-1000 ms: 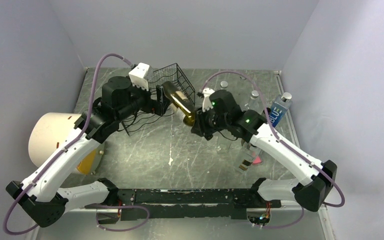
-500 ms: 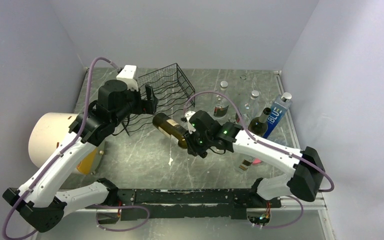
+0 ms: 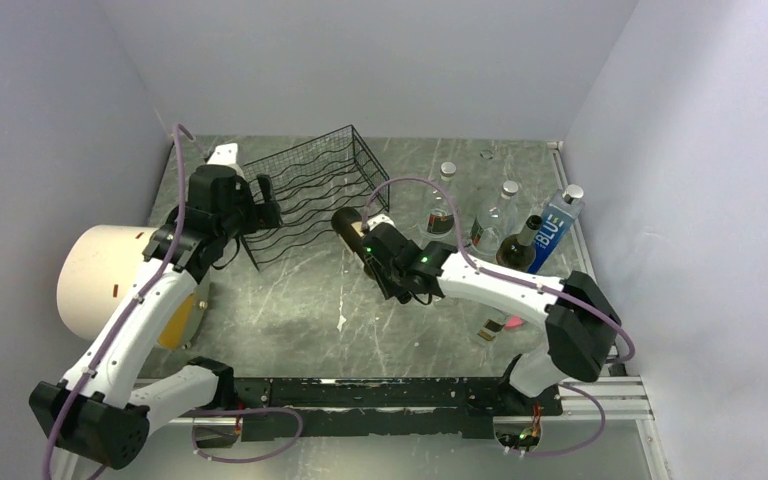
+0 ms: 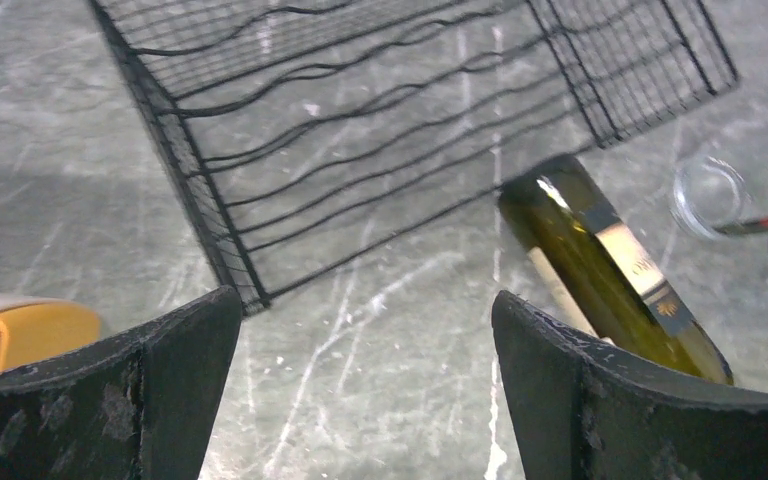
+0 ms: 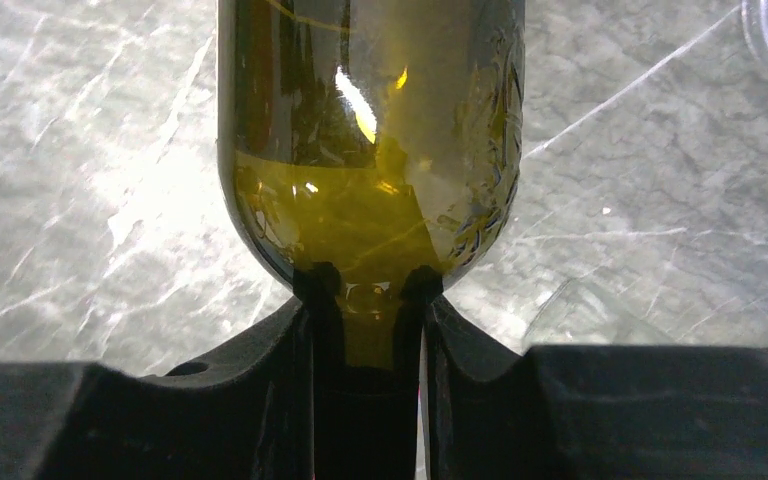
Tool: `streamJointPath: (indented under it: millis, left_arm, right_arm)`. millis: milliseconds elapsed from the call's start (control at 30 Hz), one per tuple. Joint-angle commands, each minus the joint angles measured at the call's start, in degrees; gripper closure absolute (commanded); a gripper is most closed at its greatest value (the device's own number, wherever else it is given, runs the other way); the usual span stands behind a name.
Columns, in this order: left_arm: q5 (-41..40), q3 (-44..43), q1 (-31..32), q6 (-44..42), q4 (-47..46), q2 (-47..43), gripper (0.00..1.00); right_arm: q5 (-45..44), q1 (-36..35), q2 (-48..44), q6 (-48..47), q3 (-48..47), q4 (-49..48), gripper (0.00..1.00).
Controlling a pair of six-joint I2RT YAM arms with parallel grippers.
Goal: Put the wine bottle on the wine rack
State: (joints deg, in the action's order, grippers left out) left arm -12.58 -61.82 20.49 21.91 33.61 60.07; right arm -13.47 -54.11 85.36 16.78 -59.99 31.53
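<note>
The wine bottle (image 3: pixel 350 228) is dark olive-green glass with a gold-edged label. It lies nearly level, and the right tool (image 3: pixel 369 246) is clamped on its neck. Its base points at the near right corner of the black wire wine rack (image 3: pixel 310 185), just beside the rack and not on it. The left tool (image 3: pixel 266 205) hangs with its fingers spread and nothing between them at the rack's left end. Four upright bottles (image 3: pixel 501 216) stand on the desk (image 3: pixel 310 300) to the right, and a white cylinder (image 3: pixel 100 275) sits far left.
</note>
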Motion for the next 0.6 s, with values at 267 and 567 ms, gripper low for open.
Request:
streamJointPath:
  millis: [267, 567]
  left_arm:
    - [0.3, 0.9, -10.1, -1.4, -1.0, 4.5, 0.01]
    - [0.5, 1.2, -10.6, -2.2, -0.6, 5.5, 0.06]
  right_arm:
    - [-11.2, 1.0, 2.0, 1.1, -4.9, -8.8, 1.00]
    - [-10.5, 3.2, 5.7, -2.0, -5.0, -16.5, 1.00]
